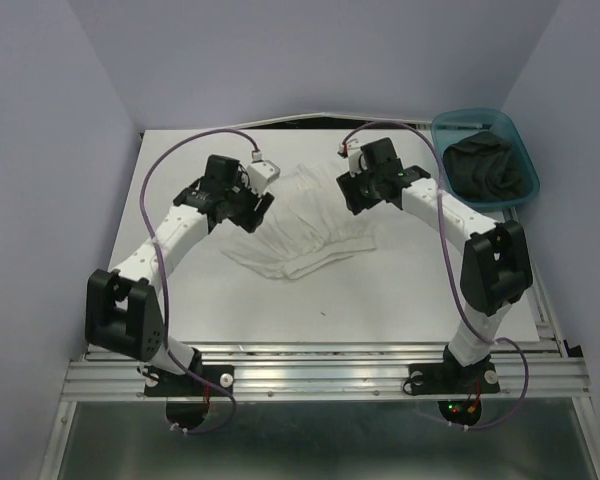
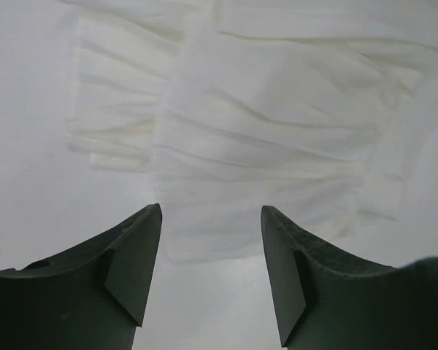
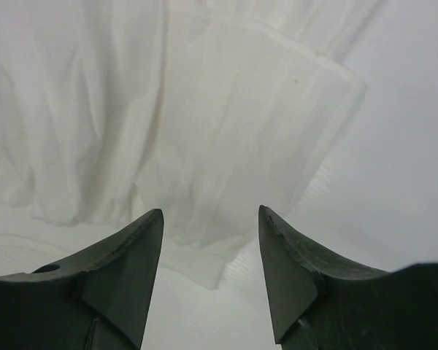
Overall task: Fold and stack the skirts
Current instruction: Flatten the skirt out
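Skirt folding is my guess for the step in hand, and it is the white skirt (image 1: 310, 225) that is being worked on. On the left side, the left jaws are spread apart with nothing between them; they hang well above the worktop (image 1: 380, 300); the ruffled edge of the white skirt lies just in front of their tips, not touching them. The white skirt itself lies flat in the middle, between the two pairs of jaws, with its frilly rows bunched up a bit, so it does not look neatly folded yet. On the right side, the right jaws are spread apart too and pinch nothing; a flat flap of the white skirt sits just ahead of them, and its corner lies well below their tips.

For the next move, I think each pair of jaws has to go down onto the cloth in front of it and pinch an edge; then both should lift together and lay that side over, so the skirt does not twist or slide.

Far off to the right of the right jaws sits the teal bin (image 1: 480, 113); the dark skirt (image 1: 490, 165) lies crumpled inside it; it has yet to come out, be folded and be stacked.
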### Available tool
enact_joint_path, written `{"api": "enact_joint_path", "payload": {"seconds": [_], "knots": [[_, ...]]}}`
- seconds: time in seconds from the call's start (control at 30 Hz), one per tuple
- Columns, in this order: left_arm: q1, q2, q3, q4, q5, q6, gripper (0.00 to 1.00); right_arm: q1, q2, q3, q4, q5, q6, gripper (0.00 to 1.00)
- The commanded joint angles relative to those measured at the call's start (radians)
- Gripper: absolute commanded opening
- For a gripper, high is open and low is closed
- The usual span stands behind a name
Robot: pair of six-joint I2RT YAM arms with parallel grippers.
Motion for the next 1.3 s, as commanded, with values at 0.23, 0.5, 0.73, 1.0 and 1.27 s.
{"api": "enact_joint_path", "payload": {"seconds": [0.23, 0.5, 0.73, 1.0, 1.27], "knots": [[0.126, 0.334, 0.206, 0.134, -0.150, 0.117, 0.63, 0.028, 0.258, 0.147, -0.071, 0.009, 0.146, 0.60], [0.120, 0.416, 0.096, 0.151, -0.183, 0.209, 0.58, 0.028, 0.370, 0.181, -0.048, 0.141, 0.066, 0.60], [0.080, 0.273, -0.145, 0.113, -0.137, 0.289, 0.51, 0.028, 0.395, 0.220, 0.056, 0.146, -0.034, 0.65], [-0.122, -0.010, -0.277, -0.037, 0.045, 0.228, 0.49, 0.028, 0.344, 0.269, 0.157, 0.137, -0.135, 0.72], [0.069, -0.069, -0.109, 0.027, 0.139, 0.055, 0.50, 0.068, 0.105, 0.229, 0.061, -0.050, 0.006, 0.68]]}}
